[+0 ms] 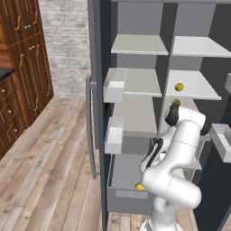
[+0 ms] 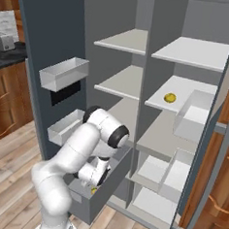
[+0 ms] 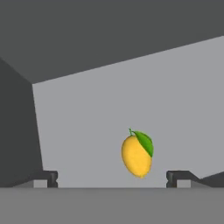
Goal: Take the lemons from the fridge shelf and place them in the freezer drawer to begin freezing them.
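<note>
One lemon [image 3: 137, 154], yellow with a green leaf, lies loose on the grey floor of the freezer drawer [image 3: 109, 105]. My gripper [image 3: 113, 178] hangs open just above it, one fingertip on each side and neither touching it. The base views show the same lemon [image 1: 140, 186] [image 2: 94, 190] inside the pulled-out freezer drawer [image 1: 128, 200] [image 2: 99, 203], under my lowered hand. A second lemon [image 1: 179, 86] [image 2: 170, 97] rests on a right-hand fridge shelf [image 1: 198, 92], and a third lemon [image 1: 175, 103] sits on the shelf below, just above my elbow.
Both fridge doors stand open, with white door bins [image 1: 114, 85] [image 2: 63, 73] on the left door and others [image 2: 196, 115] on the right. My own arm crosses in front of the lower shelves. Wooden cabinets [image 1: 22, 58] stand to the left over a plank floor.
</note>
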